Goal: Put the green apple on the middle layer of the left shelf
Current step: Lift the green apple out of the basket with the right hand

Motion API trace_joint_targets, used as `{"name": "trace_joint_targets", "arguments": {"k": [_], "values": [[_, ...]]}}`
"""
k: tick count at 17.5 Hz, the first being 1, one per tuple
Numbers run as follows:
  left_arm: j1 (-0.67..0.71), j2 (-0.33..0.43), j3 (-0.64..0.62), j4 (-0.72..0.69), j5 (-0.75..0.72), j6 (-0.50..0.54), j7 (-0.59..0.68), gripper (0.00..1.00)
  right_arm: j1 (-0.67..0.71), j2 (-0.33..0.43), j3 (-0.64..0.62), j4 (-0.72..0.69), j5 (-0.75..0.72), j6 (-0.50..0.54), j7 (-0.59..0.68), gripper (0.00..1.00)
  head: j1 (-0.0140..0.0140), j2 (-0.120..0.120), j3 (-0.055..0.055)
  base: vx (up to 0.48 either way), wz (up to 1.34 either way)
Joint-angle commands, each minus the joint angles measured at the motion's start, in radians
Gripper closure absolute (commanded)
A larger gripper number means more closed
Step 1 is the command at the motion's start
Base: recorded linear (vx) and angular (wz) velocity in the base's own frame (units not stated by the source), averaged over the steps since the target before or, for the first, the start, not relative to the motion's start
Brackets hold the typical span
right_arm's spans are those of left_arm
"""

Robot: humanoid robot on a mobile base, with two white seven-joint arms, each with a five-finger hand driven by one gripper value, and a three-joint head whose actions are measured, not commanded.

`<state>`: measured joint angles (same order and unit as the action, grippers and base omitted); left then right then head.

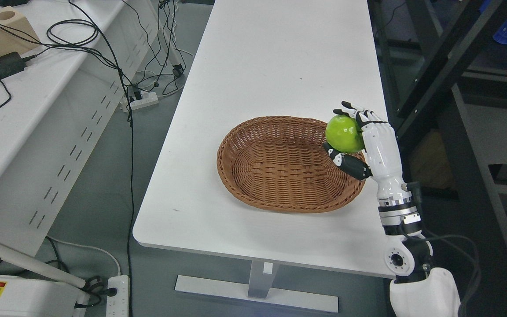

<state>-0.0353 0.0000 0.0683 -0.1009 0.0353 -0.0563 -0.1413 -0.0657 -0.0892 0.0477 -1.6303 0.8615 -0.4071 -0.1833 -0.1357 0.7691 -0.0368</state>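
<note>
A green apple (pixel 343 133) is held in my right hand (pixel 351 136), whose fingers curl over its top and whose thumb presses from below. The hand holds it just above the right rim of a brown wicker basket (pixel 280 165), which has nothing inside. The basket rests on a white table (pixel 262 70). My right arm rises from the lower right corner. The left arm does not show. A dark shelf frame (pixel 478 110) stands at the right of the picture; its layers are mostly cut off.
A second white bench (pixel 29 110) at the left carries black cables, a power brick and a beige block. Power strips and cables lie on the grey floor between the tables. A white unit with a warning label sits at the lower left.
</note>
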Motion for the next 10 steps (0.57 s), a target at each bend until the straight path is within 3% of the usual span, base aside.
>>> {"name": "trace_joint_targets", "arguments": {"k": [1, 10], "values": [[0.0, 0.017, 0.001, 0.0, 0.0, 0.0, 0.0, 0.0, 0.076, 0.043, -0.077, -0.092, -0.016, -0.009, -0.004, 1.0, 0.0, 0.0, 0.0, -0.026, -0.01], [0.0, 0.017, 0.001, 0.0, 0.0, 0.0, 0.0, 0.0, 0.13, 0.055, -0.074, -0.092, -0.022, -0.012, -0.002, 1.0, 0.0, 0.0, 0.0, -0.07, -0.04]]}}
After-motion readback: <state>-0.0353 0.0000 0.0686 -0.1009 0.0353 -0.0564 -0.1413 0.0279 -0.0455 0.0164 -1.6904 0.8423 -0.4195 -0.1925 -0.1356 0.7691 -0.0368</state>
